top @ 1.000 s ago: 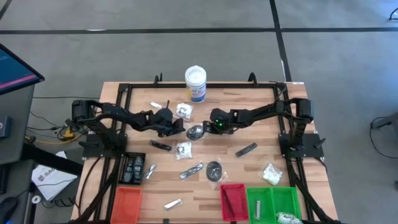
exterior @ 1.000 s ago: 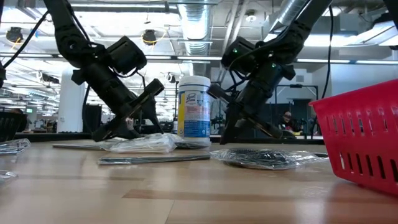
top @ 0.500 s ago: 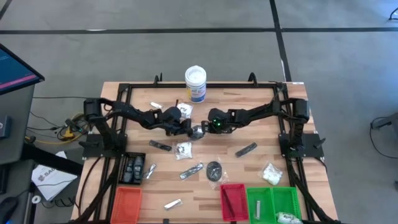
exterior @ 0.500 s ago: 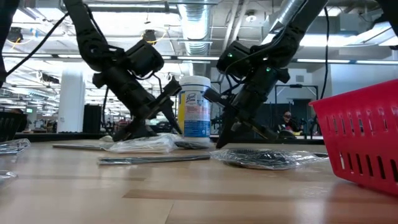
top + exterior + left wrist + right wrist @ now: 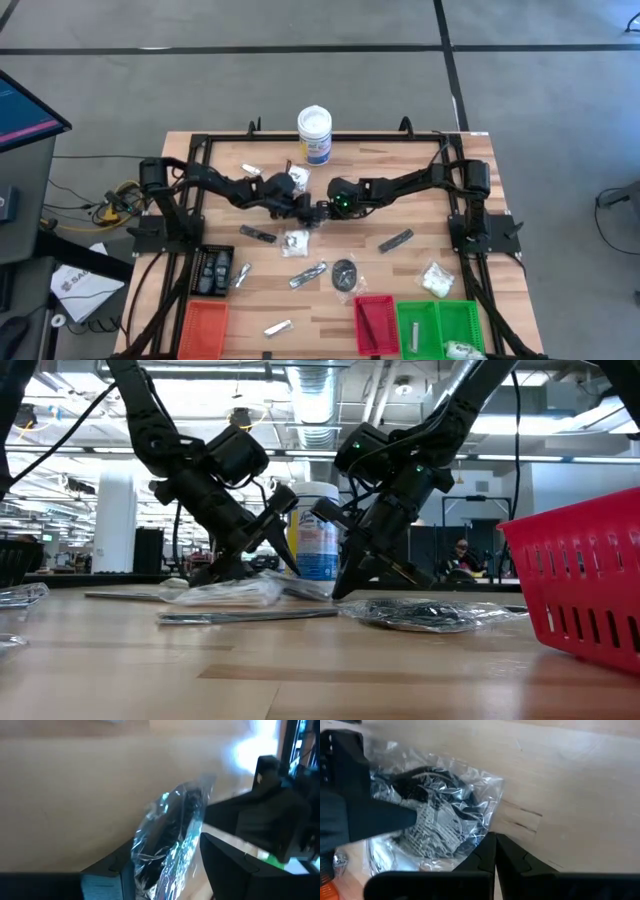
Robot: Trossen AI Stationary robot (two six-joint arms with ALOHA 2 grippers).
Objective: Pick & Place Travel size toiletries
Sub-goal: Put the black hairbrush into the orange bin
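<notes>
A clear packet with a dark round disc inside lies flat on the table's middle. My left gripper comes at it from the table's left. It is open, with one finger on each side of the packet. My right gripper comes from the right. It is shut and slants down, with its tips at the packet's right edge. In the high view the two grippers hide most of the packet. My left gripper's open fingers flank the packet, slanting down from the table's left. The crinkled film lies against the inner side of one finger; whether the other finger touches it I cannot tell. My right gripper's shut fingertips meet the packet's right edge, slanting down from the table's right. The packet lies on the table.
A white tub with a blue label stands at the far middle. Other packets lie nearer. Orange, red and green trays line the near edge.
My left gripper has gone toward the table's right, up to the disc packet, with its fingers as wide apart as before. My right gripper, still shut, has gone a little toward the table's left. The two grippers now meet over the packet.
</notes>
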